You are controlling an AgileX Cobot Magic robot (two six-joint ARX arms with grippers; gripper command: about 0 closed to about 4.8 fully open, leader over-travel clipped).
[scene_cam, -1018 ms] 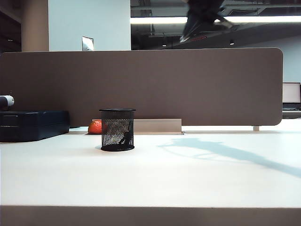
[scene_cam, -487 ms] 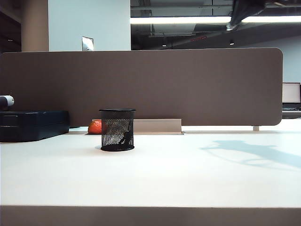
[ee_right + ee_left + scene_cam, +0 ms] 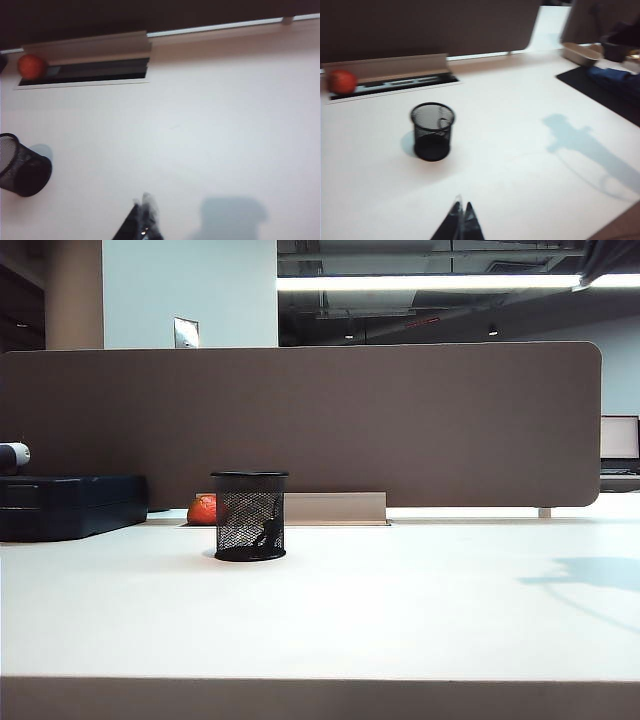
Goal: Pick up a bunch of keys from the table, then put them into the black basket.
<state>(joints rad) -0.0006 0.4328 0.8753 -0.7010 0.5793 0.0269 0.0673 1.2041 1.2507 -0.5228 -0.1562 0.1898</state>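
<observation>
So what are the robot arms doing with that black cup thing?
Nothing is being handled right now. The basket stands upright on the table, with something dark inside that could be the keys; it's hard to tell. The left tool is shut above the table, near the basket. The right tool is shut too, empty, off to the basket's right. An orange ball sits behind the basket.
</observation>
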